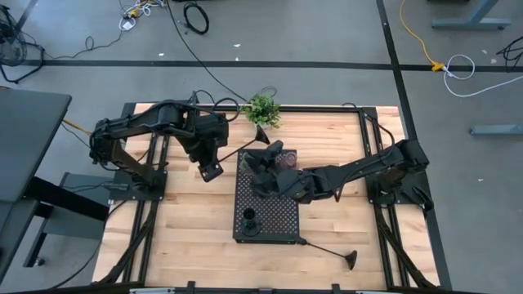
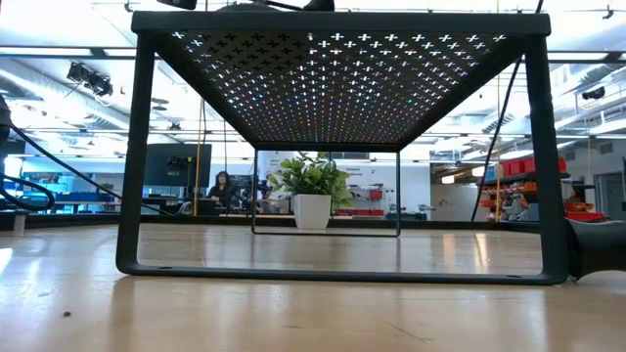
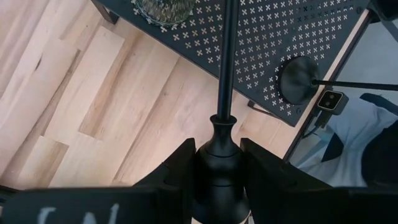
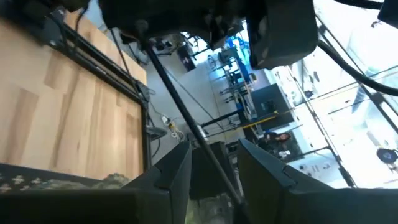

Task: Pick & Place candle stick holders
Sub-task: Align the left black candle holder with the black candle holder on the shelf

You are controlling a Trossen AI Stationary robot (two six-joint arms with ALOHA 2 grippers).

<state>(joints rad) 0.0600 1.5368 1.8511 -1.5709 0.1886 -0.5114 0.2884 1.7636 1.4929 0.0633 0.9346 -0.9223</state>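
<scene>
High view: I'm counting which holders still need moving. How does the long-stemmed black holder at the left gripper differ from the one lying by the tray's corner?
The held holder is clamped in the left gripper, slanting toward the plant. The loose holder lies untouched on the table. The held holder is at the tray's far left, the loose holder off its near right corner. Both are black with thin stems.

Tray (image 1: 282,214) mid-table; plant (image 1: 262,109) behind it; stemmed holder (image 1: 331,251) lying right-front of tray.
</scene>
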